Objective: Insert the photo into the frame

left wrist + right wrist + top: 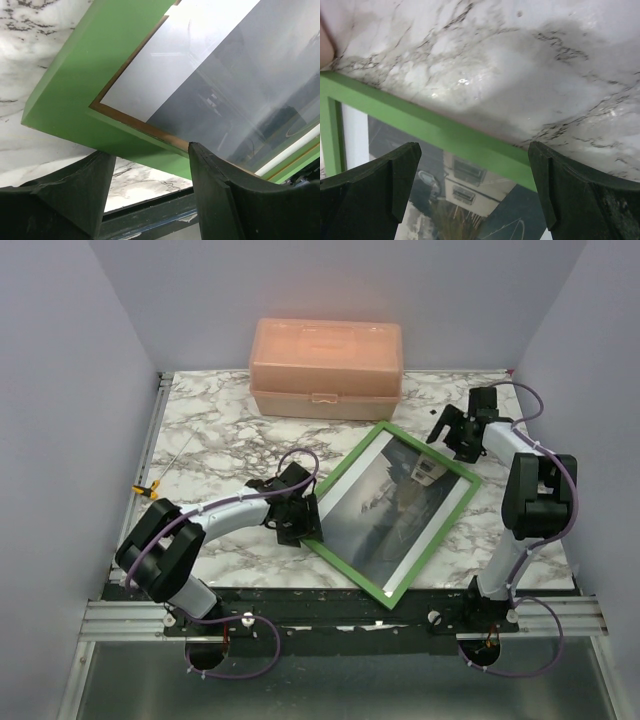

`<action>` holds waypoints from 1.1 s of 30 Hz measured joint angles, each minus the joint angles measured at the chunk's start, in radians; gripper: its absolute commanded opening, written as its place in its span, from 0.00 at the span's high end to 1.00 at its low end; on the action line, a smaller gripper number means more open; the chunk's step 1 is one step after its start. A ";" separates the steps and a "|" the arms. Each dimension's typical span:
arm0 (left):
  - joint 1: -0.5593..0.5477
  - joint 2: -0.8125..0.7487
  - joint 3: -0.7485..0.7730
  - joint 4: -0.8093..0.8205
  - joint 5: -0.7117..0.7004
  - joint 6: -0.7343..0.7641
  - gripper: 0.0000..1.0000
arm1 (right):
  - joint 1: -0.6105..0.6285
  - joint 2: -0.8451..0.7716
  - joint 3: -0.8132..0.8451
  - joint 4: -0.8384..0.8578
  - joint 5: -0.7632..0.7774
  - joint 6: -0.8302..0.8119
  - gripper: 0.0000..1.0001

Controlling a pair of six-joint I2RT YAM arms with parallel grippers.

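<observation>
The green frame point(349, 572) lies face up and turned at an angle on the marble table, with the photo point(395, 510) of grey sky and a white house inside its opening. My left gripper point(299, 524) is at the frame's left corner. In the left wrist view its jaws point(150, 152) stand apart. One finger is past the frame's point(100, 65) outer edge, and the other is at the inner lip by the photo point(240, 90). My right gripper point(446, 434) hovers open over the frame's far right rail point(445, 135), with the photo's house point(470, 185) between its fingers.
A peach plastic box point(326, 368) stands shut at the back of the table, close to the frame's far corner. A thin rod with a yellow clip point(150, 486) lies at the left edge. The table's black front rail point(150, 210) runs just below the left gripper.
</observation>
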 measured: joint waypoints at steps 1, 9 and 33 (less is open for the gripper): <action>0.001 0.005 0.003 -0.001 0.000 0.005 0.42 | -0.010 0.010 0.003 0.005 0.000 -0.005 0.00; 0.014 0.027 0.020 0.001 0.011 0.027 0.42 | -0.036 0.024 -0.019 0.040 -0.002 -0.026 0.00; 0.261 0.217 0.278 -0.098 -0.052 0.245 0.42 | -0.051 -0.306 -0.497 0.223 -0.103 0.003 0.00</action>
